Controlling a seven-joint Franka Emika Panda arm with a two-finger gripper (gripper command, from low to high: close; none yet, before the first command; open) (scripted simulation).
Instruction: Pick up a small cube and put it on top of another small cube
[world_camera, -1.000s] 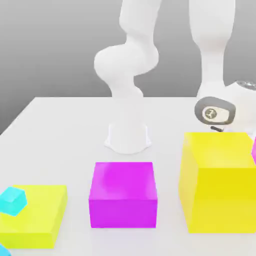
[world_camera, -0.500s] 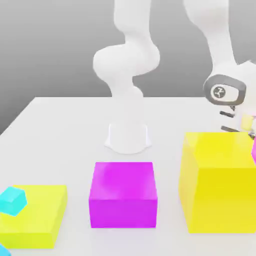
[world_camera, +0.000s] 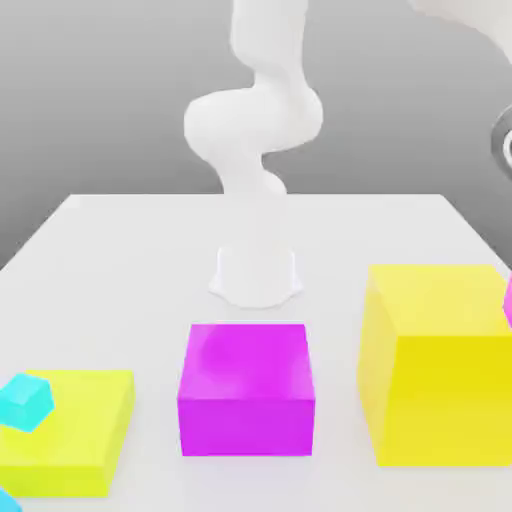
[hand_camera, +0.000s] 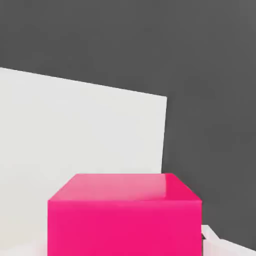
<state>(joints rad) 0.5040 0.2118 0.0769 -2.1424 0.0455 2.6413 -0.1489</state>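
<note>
No tiny yellow cube shows in either view. Of the arm I see only its white links (world_camera: 255, 120) and a grey sliver of the hand (world_camera: 504, 148) at the exterior view's right edge, high above the big yellow block (world_camera: 440, 360). The fingers are outside the picture. The hand view shows a pink block (hand_camera: 125, 215) held close to the camera, with the white table (hand_camera: 75, 130) beyond. A small cyan cube (world_camera: 25, 400) lies on the low yellow block (world_camera: 75, 432) at the exterior view's left.
A magenta block (world_camera: 245, 388) stands in front of the arm's base (world_camera: 256, 275). A pink block's edge (world_camera: 507, 298) shows on top of the big yellow block. Another cyan piece (world_camera: 5, 500) pokes in at the bottom left corner.
The hand has risen and moved toward the exterior view's right, out of the picture. The tiny yellow cube seen at the fingers half a second ago no longer shows.
</note>
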